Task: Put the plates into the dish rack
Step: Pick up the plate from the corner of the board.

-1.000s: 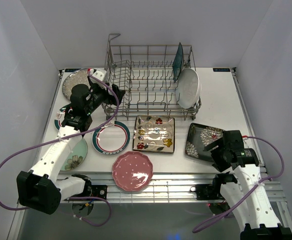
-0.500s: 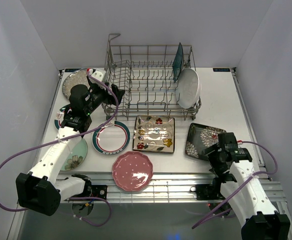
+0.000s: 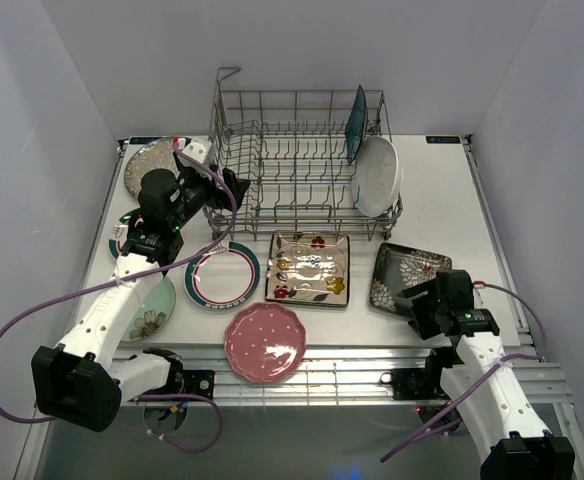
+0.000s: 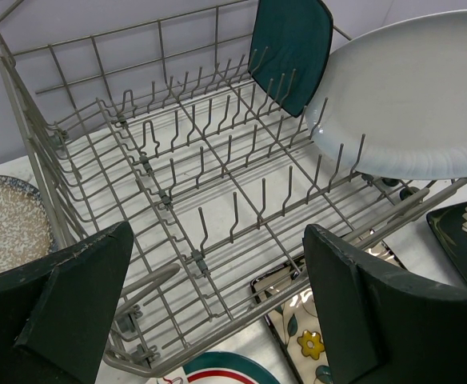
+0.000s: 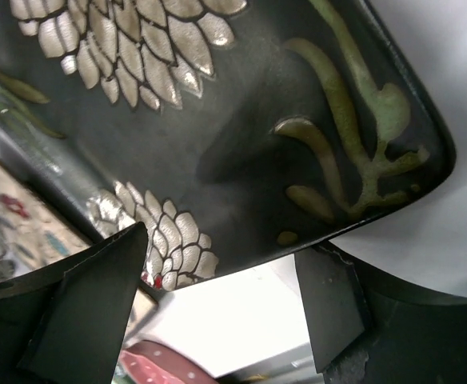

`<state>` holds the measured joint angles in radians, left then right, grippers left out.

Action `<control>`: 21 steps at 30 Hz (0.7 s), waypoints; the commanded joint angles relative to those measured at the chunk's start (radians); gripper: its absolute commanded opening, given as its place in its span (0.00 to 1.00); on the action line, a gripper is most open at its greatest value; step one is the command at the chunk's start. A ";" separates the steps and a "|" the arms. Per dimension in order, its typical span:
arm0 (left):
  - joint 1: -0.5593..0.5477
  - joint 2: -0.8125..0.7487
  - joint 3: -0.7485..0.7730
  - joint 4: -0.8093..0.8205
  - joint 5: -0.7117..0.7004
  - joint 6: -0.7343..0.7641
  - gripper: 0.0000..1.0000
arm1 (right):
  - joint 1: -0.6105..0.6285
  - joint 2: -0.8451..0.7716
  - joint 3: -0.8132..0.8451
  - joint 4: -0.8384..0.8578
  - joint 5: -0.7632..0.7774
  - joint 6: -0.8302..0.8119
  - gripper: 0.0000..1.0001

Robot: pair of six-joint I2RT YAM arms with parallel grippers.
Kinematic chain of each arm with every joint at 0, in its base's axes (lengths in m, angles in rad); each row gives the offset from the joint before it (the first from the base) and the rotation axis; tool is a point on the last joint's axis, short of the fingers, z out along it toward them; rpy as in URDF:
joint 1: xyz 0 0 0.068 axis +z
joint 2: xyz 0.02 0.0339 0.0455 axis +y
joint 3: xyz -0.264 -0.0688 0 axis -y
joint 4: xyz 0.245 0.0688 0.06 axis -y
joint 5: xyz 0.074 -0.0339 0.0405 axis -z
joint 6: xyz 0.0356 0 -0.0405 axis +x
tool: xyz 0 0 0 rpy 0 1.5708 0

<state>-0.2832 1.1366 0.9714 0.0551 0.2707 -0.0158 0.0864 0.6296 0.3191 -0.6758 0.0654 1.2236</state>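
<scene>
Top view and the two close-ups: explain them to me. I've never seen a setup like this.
Two robot arms are bolted to the near edge of a table. The wide picture looks down from above. Each close-up comes from a camera on one arm's wrist. The left hand, open and empty, faces the dish rack, where a teal plate stands and a white oval plate leans. The right hand, open, hovers at the black floral plate, holding nothing. A cream floral plate, teal-rimmed plate, pink plate, pale green plate and speckled plate lie on the table.
</scene>
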 commanded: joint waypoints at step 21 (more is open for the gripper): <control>-0.004 -0.034 -0.002 -0.008 0.007 0.000 0.98 | 0.004 -0.147 -0.057 -0.001 0.191 0.105 0.66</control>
<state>-0.2836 1.1366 0.9714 0.0544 0.2707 -0.0154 0.0875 0.4328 0.2211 -0.6106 0.1734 1.3319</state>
